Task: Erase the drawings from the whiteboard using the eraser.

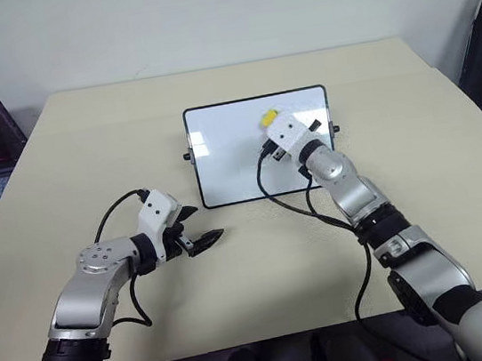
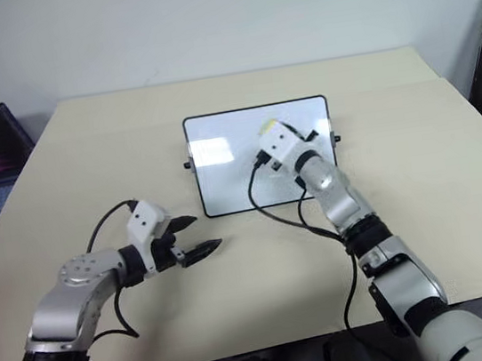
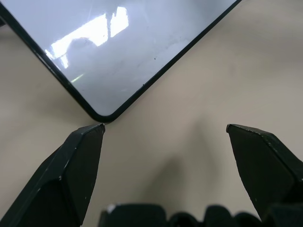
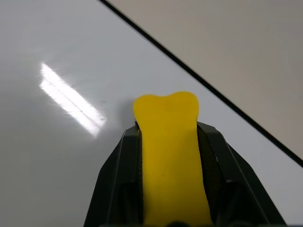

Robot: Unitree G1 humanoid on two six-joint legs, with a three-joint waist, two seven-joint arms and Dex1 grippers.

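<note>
Your R gripper (image 4: 168,137) is pinching the eraser (image 4: 168,156) between its fingers, over the whiteboard (image 1: 229,160), near the board's far edge. Your L gripper (image 1: 196,232) has its fingers spread, nothing in it, w/ the board's near corner just ahead on the table (image 1: 263,276).

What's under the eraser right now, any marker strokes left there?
Glossy whiteboard surface lies beyond the eraser, which the right gripper clamps. The visible board looks free of strokes; the patch covered by the eraser and gripper cannot be checked.
</note>
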